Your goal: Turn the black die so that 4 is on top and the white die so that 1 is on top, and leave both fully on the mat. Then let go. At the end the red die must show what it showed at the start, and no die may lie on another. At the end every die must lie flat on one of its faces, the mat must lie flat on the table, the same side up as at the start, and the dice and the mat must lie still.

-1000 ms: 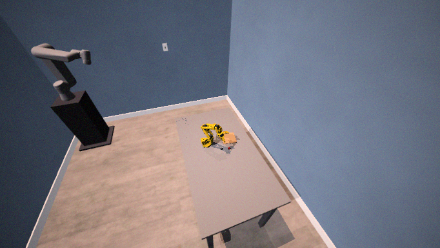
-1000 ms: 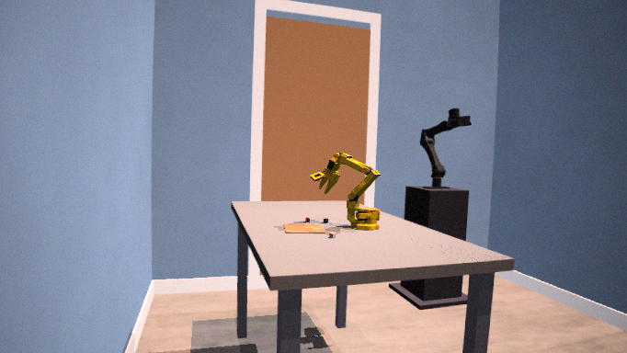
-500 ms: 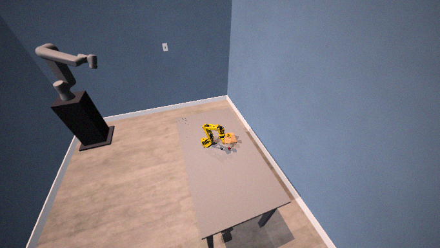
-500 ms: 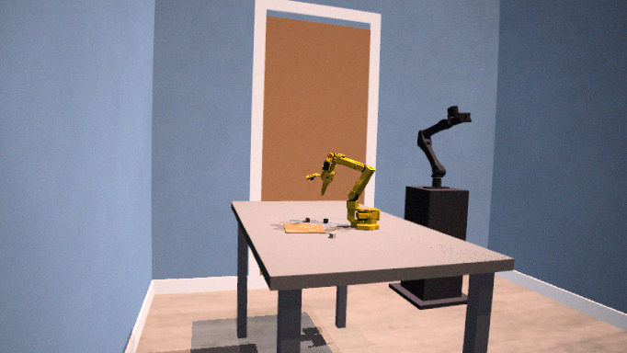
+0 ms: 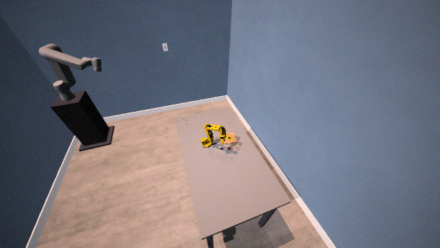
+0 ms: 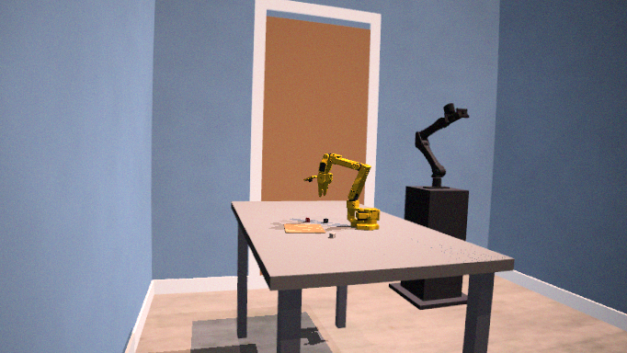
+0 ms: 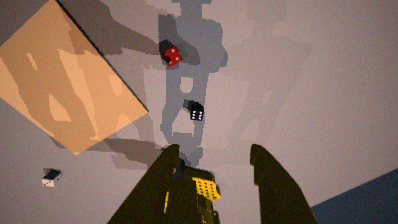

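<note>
Around the orange mat (image 5: 232, 135) (image 6: 304, 229) (image 7: 90, 85): three dice, each on the bench (image 5: 226, 181) (image 6: 368, 253) (image 7: 325, 125), outside the mat's outline and apart from one another.
Mat: lying flat on the bench, a square of orange crossed by arm shadows in the wrist view.
Black die (image 5: 221, 148) (image 6: 325, 221) (image 7: 196, 112): off the mat, near it, beyond its far side in the exterior view; a face with six white pips is turned toward the wrist view, though whether that face is the top cannot be told.
Red die (image 5: 229, 148) (image 6: 307, 220) (image 7: 172, 56): just beyond the mat's far edge in the exterior view, on the same side as the black die; its pips are too small to count surely.
White die (image 6: 332, 235) (image 7: 50, 178): near the mat's front right corner in the exterior view, on bare bench; its top number cannot be told.
Tool (image 5: 222, 142) (image 6: 323, 194) (image 7: 213, 146): raised above the bench, higher than the mat, fingers apart with no die between them.
Yellow arm (image 5: 213, 127) (image 6: 360, 181): standing on the bench to the right of the mat in the exterior view, bent over toward it.
Black pedestal (image 5: 82, 119) (image 6: 441, 239): well apart from the mat, on the floor, carrying another arm (image 5: 61, 56) (image 6: 429, 153).

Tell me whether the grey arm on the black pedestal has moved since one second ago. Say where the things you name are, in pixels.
Yes; in the top view, the grey arm's (image 5: 66, 59) (image 6: 430, 157) free end shifted right, toward the wall outlet (image 5: 165, 47).
</note>
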You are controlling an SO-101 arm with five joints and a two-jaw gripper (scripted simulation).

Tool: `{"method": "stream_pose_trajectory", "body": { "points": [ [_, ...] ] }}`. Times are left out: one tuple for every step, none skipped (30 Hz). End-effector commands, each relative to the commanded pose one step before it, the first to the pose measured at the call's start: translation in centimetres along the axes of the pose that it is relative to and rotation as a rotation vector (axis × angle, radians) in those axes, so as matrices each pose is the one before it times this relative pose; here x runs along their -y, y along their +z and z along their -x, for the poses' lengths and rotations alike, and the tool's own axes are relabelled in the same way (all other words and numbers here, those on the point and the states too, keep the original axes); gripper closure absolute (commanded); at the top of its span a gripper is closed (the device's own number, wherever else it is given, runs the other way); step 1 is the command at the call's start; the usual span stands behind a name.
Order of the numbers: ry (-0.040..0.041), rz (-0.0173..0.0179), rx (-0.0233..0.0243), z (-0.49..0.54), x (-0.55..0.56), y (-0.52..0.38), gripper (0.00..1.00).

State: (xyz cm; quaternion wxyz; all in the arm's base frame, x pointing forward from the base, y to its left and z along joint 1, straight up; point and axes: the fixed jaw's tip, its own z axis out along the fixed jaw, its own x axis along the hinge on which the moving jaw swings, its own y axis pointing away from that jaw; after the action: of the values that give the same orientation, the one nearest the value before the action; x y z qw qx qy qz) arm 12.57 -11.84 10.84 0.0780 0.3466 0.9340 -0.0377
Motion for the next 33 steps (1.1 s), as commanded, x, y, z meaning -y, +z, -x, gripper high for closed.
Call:
{"method": "stream_pose_trajectory", "body": {
  "points": [
    [0.05007,0.00181,0.02201,0.505,-0.163,-0.5231,0.75],
    [0.00000,0.00000,0.00000,0.000,0.000,0.0000,0.75],
    [0.01545,0.00018,-0.00357,0.024,-0.010,0.0347,0.75],
    [0.01383,0.00010,-0.00320,0.021,-0.008,0.0305,0.75],
    [0.01229,0.00006,-0.00285,0.019,-0.007,0.0274,0.75],
    [0.01072,0.00003,-0.00247,0.016,-0.007,0.0243,0.75],
    [0.00921,-0.00001,-0.00213,0.014,-0.006,0.0206,0.75],
    [0.00779,-0.00002,-0.00178,0.011,-0.005,0.0176,0.75],
    [0.00641,-0.00004,-0.00150,0.010,-0.004,0.0145,0.75],
    [0.00515,-0.00002,-0.00119,0.008,-0.003,0.0121,0.75],
    [0.00399,-0.00003,-0.00091,0.006,-0.003,0.0091,0.75],
    [0.00292,-0.00005,-0.00069,0.005,-0.002,0.0066,0.75],
    [0.00204,0.00000,-0.00047,0.003,-0.001,0.0048,0.75],
    [0.00126,-0.00002,-0.00028,0.002,-0.001,0.0024,0.75],
    [0.00066,-0.00001,-0.00016,0.001,-0.001,0.0018,0.75],
    [0.00025,0.00000,-0.00006,0.001,0.000,0.0006,0.75],
    [0.00006,0.00000,0.00000,0.000,0.000,0.0000,0.75],
    [0.00000,0.00000,0.00000,0.000,0.000,0.0000,0.75],
    [0.00000,0.00000,0.00000,0.000,0.000,0.0000,0.75],
    [-0.00003,0.00001,-0.00019,-0.001,0.000,0.0025,0.75],
    [0.00000,-0.00009,-0.00116,-0.003,0.000,0.0167,0.75],
    [0.00000,-0.00019,-0.00292,-0.009,0.001,0.0430,0.75],
    [0.00000,-0.00037,-0.00531,-0.017,0.001,0.0764,0.75],
    [0.00001,-0.00053,-0.00814,-0.027,0.001,0.1178,0.75],
    [0.00001,-0.00078,-0.01118,-0.036,0.003,0.1623,0.75],
    [0.00001,-0.00096,-0.01436,-0.048,0.003,0.2077,0.75],
    [-0.00002,-0.00118,-0.01753,-0.058,0.004,0.2536,0.75],
    [0.00001,-0.00140,-0.02058,-0.069,0.004,0.2971,0.75],
    [-0.00002,-0.00156,-0.02334,-0.078,0.005,0.3372,0.75],
    [0.00002,-0.00174,-0.02579,-0.088,0.006,0.3728,0.75],
    [-0.00001,-0.00190,-0.02787,-0.094,0.006,0.4026,0.75],
    [-0.00001,-0.00196,-0.02944,-0.100,0.007,0.4250,0.75],
    [0.00002,-0.00208,-0.03054,-0.104,0.007,0.4413,0.75]
  ]
}}
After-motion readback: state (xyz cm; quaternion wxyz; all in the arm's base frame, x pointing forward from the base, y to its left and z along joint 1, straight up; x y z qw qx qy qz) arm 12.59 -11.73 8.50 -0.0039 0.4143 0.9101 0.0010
